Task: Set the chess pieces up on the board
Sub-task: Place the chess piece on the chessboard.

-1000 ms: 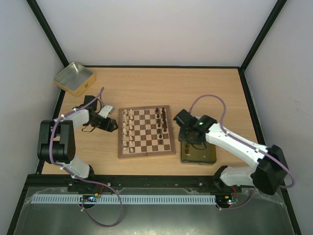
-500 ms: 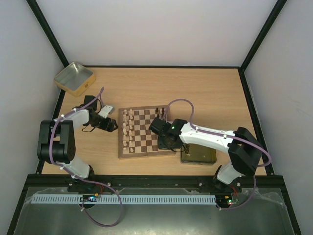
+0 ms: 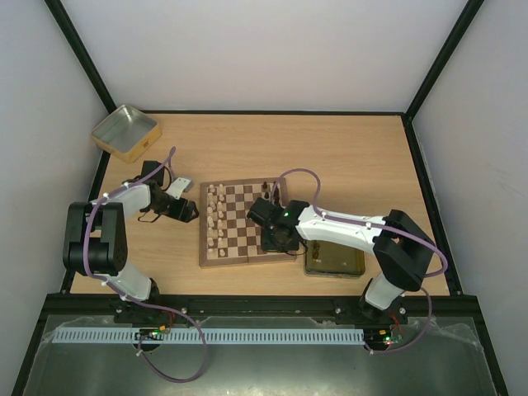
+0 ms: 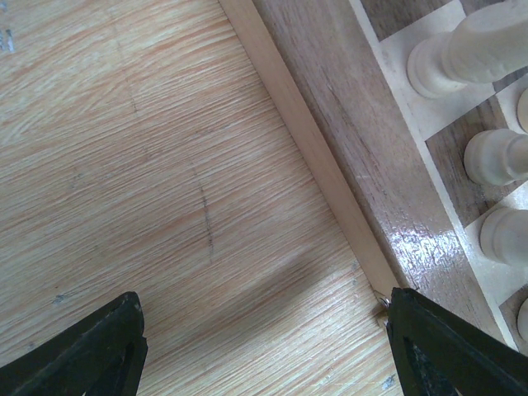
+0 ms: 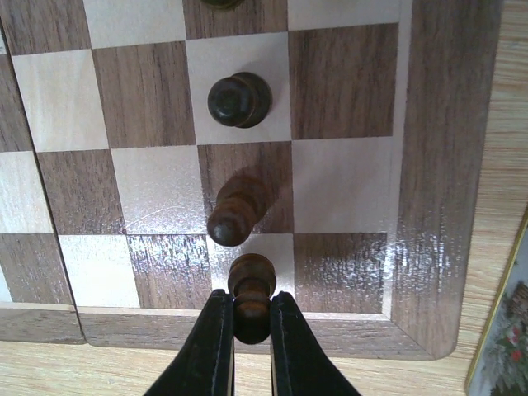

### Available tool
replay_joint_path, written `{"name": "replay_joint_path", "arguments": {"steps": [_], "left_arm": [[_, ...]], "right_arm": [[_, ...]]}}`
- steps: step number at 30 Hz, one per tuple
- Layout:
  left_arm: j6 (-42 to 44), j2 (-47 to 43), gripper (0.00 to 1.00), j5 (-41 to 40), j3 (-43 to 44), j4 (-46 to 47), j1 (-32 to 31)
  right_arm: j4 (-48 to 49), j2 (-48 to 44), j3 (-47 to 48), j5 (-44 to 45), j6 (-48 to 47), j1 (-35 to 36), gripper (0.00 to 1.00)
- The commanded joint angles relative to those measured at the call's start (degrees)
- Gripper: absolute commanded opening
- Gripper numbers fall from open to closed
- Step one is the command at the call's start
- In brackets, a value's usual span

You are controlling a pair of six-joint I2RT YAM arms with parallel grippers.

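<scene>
a pale wooden table (image 3: 355, 157) with a dark border carries three things. a small checked wooden board (image 3: 231, 261) lies flat near its middle. just right of the board, beside its near corner, lies a flat gold tin (image 3: 333, 273). well apart from the board, toward the far left corner, sits an open gold tin (image 3: 124, 130).

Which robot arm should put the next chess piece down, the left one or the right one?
Right. The right gripper pinches a dark piece just above the board's edge squares. The left gripper is open, holding nothing, beside the board.
</scene>
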Motion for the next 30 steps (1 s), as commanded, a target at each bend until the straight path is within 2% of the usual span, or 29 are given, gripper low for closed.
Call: {"name": "replay_joint_path", "arguments": {"steps": [1,12,24,30], "left_arm": [[0.56,-0.36,0.80,0.40,0.01,-0.93,0.01],[0.64,-0.36,0.80,0.46,0.00,-0.91,-0.01],[0.65,-0.16,0.80,0.53,0.01,-1.02,0.04],[0.48,-0.07,0.80,0.50,0.10,-0.91,-0.04]], "right_arm": [[0.73,1.07,1.05,-0.64,-0.75,0.41,0.05],[-0.06,1.39,1.36,-1.04,-1.44,0.75,0.10],[0.77,0.25,2.76,-2.00,-1.94,0.83,0.27],[-4.08,-1.33,5.48,3.49,-1.83,0.77,0.31]]}}
